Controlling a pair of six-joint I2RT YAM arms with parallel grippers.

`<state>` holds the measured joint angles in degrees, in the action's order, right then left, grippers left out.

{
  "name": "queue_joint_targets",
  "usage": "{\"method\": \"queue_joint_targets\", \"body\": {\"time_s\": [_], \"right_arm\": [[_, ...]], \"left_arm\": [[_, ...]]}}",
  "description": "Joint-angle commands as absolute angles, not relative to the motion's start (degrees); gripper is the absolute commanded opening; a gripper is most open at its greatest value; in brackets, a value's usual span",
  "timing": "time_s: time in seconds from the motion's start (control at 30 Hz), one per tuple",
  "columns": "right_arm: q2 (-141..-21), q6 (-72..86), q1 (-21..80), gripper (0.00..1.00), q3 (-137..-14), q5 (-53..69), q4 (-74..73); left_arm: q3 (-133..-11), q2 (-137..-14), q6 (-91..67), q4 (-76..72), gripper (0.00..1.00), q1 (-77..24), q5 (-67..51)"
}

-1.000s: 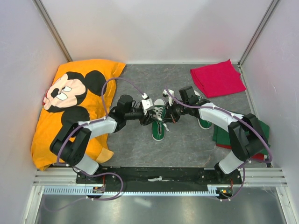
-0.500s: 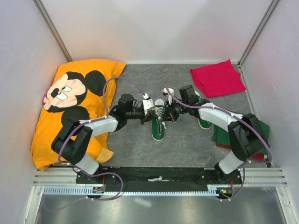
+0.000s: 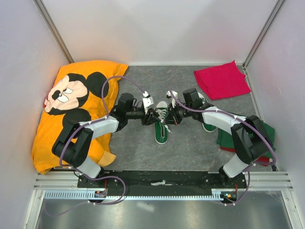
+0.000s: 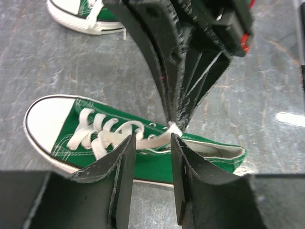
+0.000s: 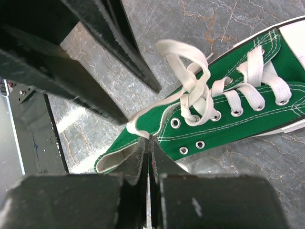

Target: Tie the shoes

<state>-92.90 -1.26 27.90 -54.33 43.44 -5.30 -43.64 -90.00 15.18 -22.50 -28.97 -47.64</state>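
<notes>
One green shoe (image 3: 161, 134) lies in the middle of the table, white toe cap to the back. It also shows in the left wrist view (image 4: 47, 121) and the right wrist view (image 5: 238, 126). Its white lace (image 5: 190, 95) is loosely crossed and untied. My right gripper (image 5: 148, 143) is shut on a lace strand at the shoe's collar and holds it slack. My left gripper (image 4: 150, 148) is open, its jaws either side of that slack lace (image 4: 147, 140) without pinching it. Both grippers meet over the shoe, left (image 3: 153, 116) and right (image 3: 171, 117). The second shoe (image 3: 208, 127) lies half hidden under the right arm.
An orange Mickey Mouse shirt (image 3: 71, 105) covers the left side. A folded red cloth (image 3: 221, 78) lies at the back right. A folded green cloth (image 3: 268, 132) lies at the right edge under my right arm. White walls close in three sides.
My left gripper has stayed almost still over the shoe. My right gripper has stayed almost still, shut on the lace.
</notes>
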Motion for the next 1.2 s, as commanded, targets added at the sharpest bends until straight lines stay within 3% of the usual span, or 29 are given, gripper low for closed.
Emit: {"method": "queue_joint_targets", "body": {"time_s": [0.0, 0.43, 0.7, 1.03, 1.17], "right_arm": [[-92.4, -1.3, 27.8, 0.0, -53.7, 44.3, -1.8], [-92.1, -0.2, 27.7, 0.0, -52.9, 45.2, 1.0], [-92.2, -0.2, 27.8, 0.0, -52.5, 45.7, 1.9], [-92.7, -0.2, 28.3, 0.0, -52.2, 45.7, 3.1], [-92.8, -0.2, 28.6, 0.01, -52.5, 46.2, 3.3]], "left_arm": [[-46.5, -91.0, 13.1, -21.3, 0.43, -28.9, -53.4], [-46.7, -92.3, 10.2, -22.1, 0.36, -28.7, -51.6], [-48.3, -93.6, 9.1, -22.1, 0.14, -28.7, -52.6], [-48.9, -94.0, 7.8, -21.7, 0.21, -28.2, -53.3], [-49.3, -94.3, 7.9, -20.9, 0.02, -27.8, -55.6]]}}
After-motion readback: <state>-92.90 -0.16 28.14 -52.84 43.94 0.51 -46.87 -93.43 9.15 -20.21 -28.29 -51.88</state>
